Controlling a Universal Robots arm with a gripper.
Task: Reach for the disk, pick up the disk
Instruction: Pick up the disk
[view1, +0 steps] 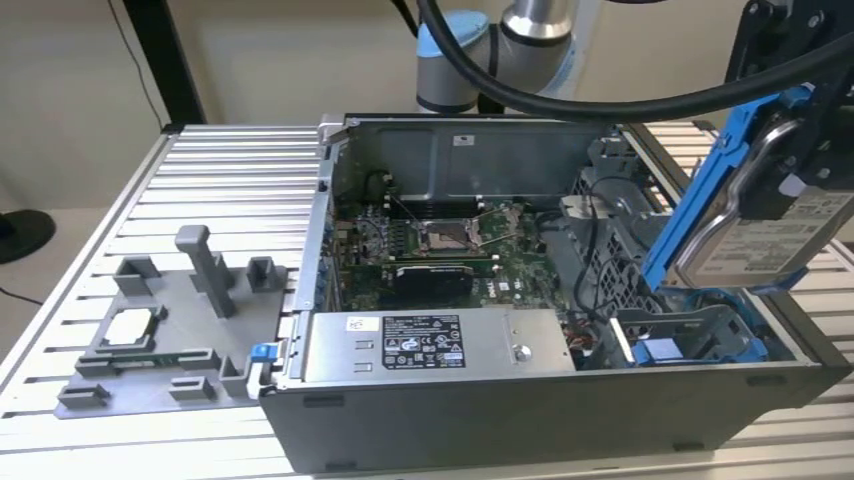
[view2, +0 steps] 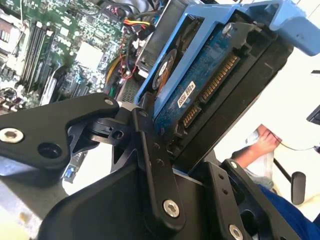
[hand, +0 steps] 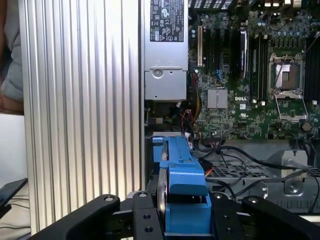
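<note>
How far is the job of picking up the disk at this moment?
The reach looks done: the pincer is shut on the disk. The pick-up looks nearly complete too: in the exterior view the disk hangs tilted above the open computer case, over the blue bay at its right end. Nothing plainly remains.

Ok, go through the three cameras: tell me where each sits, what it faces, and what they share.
Exterior view: off the arm, looking down across the open computer case on the slatted table; the arm's base joint and the gripper holding the disk show.
Second wrist view: on the arm, looking along the gripper at the disk's underside.
First wrist view: on the arm, looking down over the gripper and disk at the motherboard.
Shared: disk and gripper.
</note>
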